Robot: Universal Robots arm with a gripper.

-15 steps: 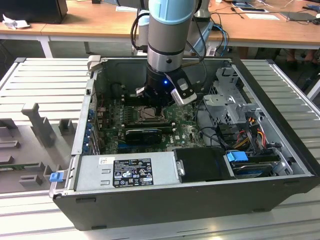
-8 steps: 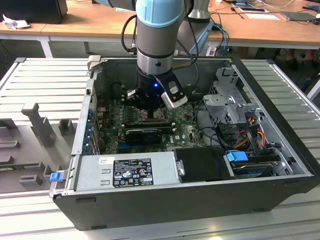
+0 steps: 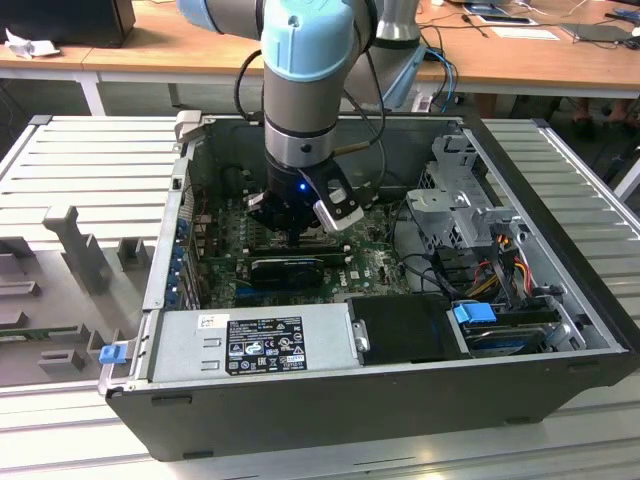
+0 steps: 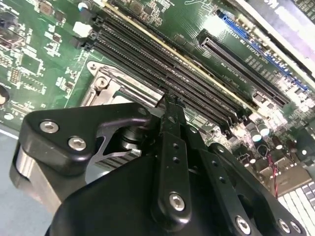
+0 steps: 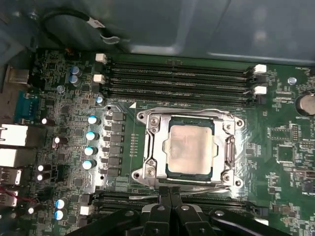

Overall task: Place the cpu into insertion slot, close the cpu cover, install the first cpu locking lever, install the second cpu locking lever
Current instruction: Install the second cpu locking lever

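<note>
Your open black computer case (image 3: 560, 300) lies on its side and holds a green motherboard (image 3: 370, 262), a grey power supply box with a dark label (image 3: 255, 343) along its near wall, and a metal drive cage with coloured cables (image 3: 480, 225) toward the exterior view's right. In the first wrist view the small square cpu with its pale silver-grey face (image 5: 191, 148) already sits inside the square insertion slot with its dark frame (image 5: 167, 169). The thin metal cpu cover with the large window (image 5: 152, 147) lies flat around the chip, and thin wire levers (image 5: 194, 184) run along the socket edges. From the chip, four long black memory slots (image 5: 177, 78) lie at twelve o'clock, and a column of silver-topped capacitors (image 5: 91, 142) stands at nine o'clock. Your black gripper (image 5: 171, 194) sits at six o'clock from the chip, just beside the socket's edge, its two fingers pressed together with nothing visible between them. In the second wrist view the gripper body (image 4: 147, 196) hides most of the socket, leaving one bolted corner (image 4: 101, 81) in sight. In the exterior view the black gripper below the arm's grey and pale blue wrist (image 3: 305, 90) covers most of the socket.
</note>
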